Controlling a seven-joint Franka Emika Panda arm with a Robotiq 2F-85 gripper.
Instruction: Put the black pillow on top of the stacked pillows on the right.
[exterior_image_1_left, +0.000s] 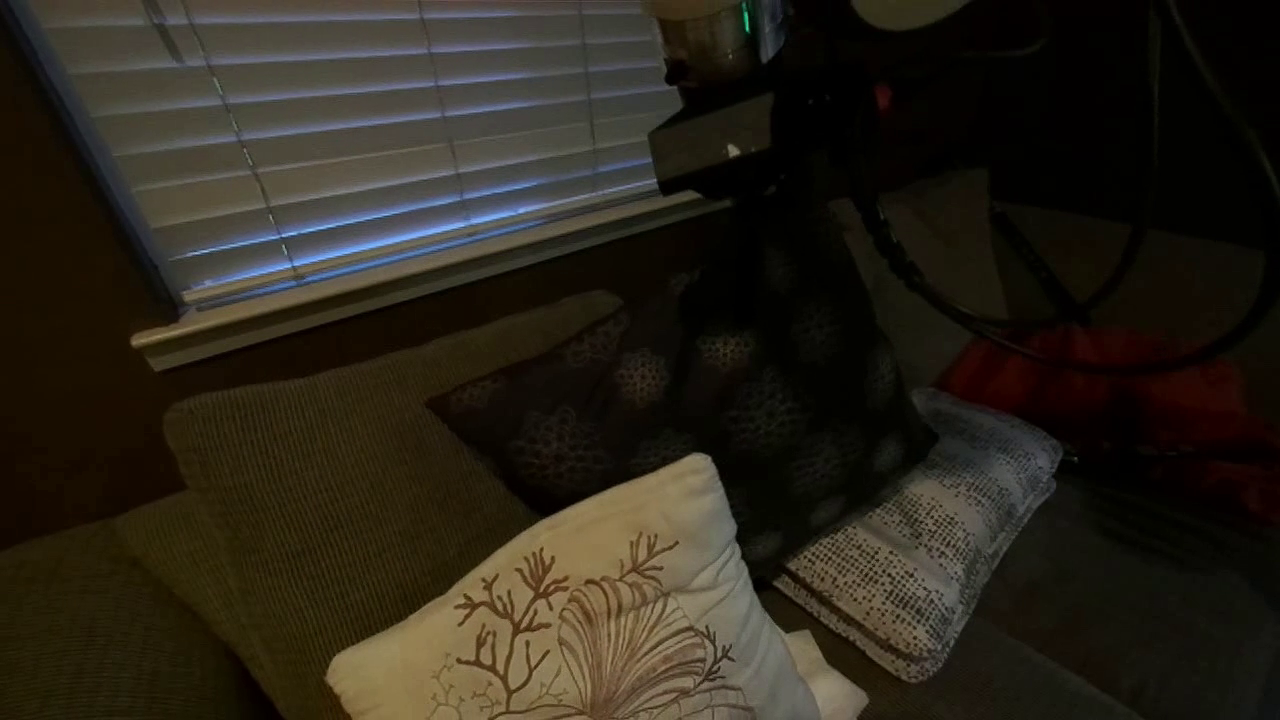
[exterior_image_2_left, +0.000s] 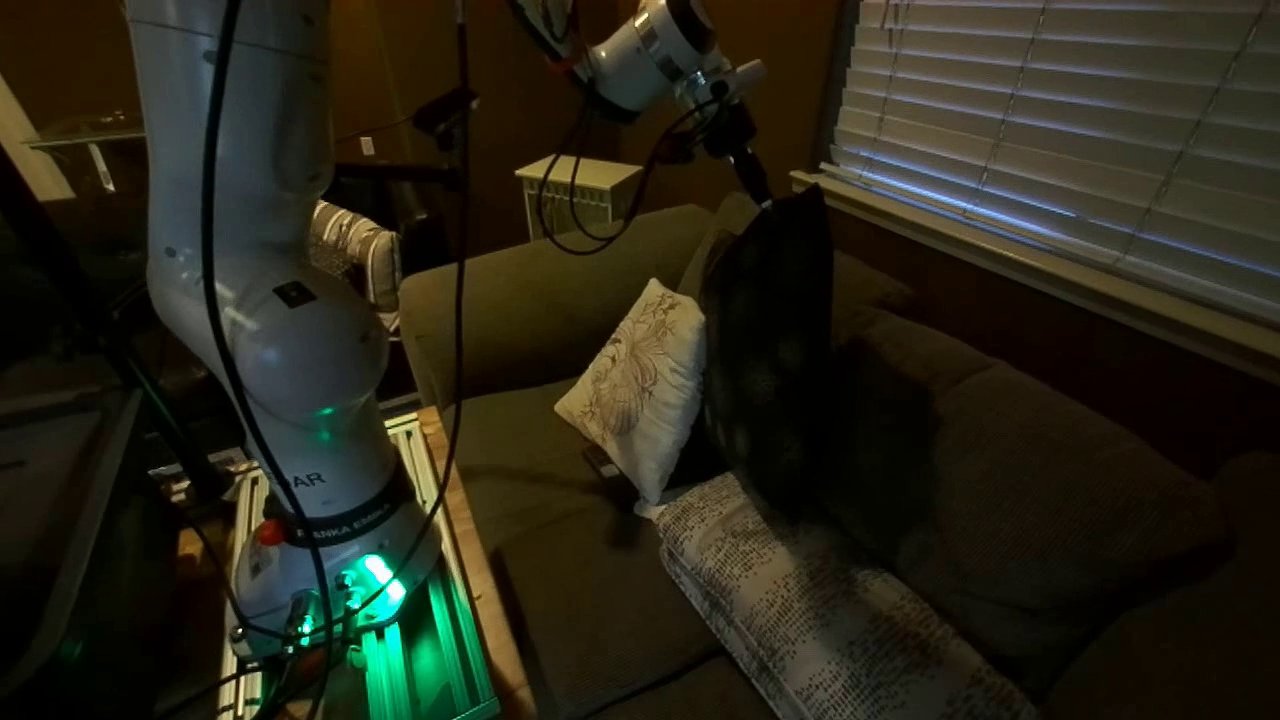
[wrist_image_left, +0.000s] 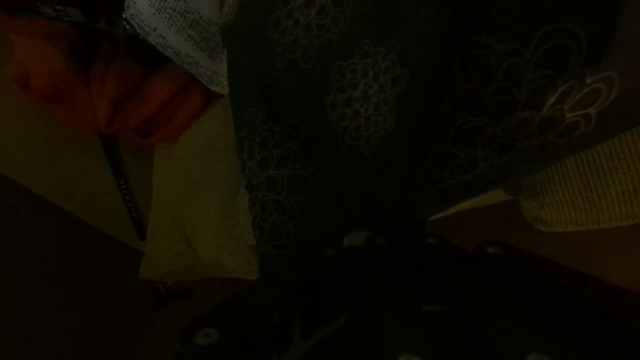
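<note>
Black pillow (exterior_image_2_left: 765, 345) is held upright over the sofa (exterior_image_2_left: 530, 310), just beside the branch-embroidered white cushion (exterior_image_2_left: 640, 370) and near the end of the stacked pillows (exterior_image_1_left: 930, 540); whether it touches the stack, I cannot tell. The gripper (exterior_image_2_left: 767, 203) has its jaws narrow, pinching the pillow's top corner. That pinch shows in an exterior view, where the white arm (exterior_image_2_left: 290, 345) and a pale side table (exterior_image_2_left: 580, 175) also appear; in the wrist view the jaws are lost in darkness. Red fabric (exterior_image_1_left: 1140, 405) shows in an exterior view and the wrist view. I count one black pillow, one embroidered cushion and two layers in the speckled stack. One pillow corner points up into the gripper; seen nearly edge-on, its long axis runs close to vertical.
</note>
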